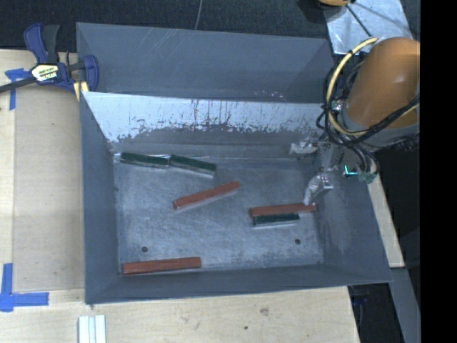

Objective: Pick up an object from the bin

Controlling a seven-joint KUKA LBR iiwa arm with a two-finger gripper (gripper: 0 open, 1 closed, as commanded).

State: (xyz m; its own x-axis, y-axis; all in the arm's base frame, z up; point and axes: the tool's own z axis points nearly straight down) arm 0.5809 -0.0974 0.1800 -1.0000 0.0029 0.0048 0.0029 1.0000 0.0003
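Grey metal bin (214,63), sloped walls, flat floor (228,238). The floor is scuffed & pale w/ scratches all over. Two small dark spots on it, one front-left (145,249), one front-right (298,241). Back wall (214,109) is lighter, w/ a band of dark vertical streaks along its lower edge. Beyond the bin's far rim lies a black textured surface (178,2).

The arm comes in from the right. Its orange cover (382,77) sits above the bin's right rim, w/ black cables (334,113) looped round it. Metal wrist parts run down to the gripper (316,190).

The gripper is low over the right side of the floor, near the right wall. Its tip is just beside the right end of a red-brown bar (280,210). Can't tell if it touches the bar, nor how far open it is. No thing is seen in its hold.

That red-brown bar lies flat, approx. parallel to the front wall. A dark green bar (276,220) lies alongside it on the near side, touching.

Rest of the bin:
- A second red-brown bar (207,195) lies mid-floor, tilted, w/ its right end toward the back.
- A third red-brown bar (161,266) lies front-left, along the foot of the front wall.
- Two dark green bars (146,160) lie end to end, back-left, at the foot of the back wall.

All are well apart from the gripper.
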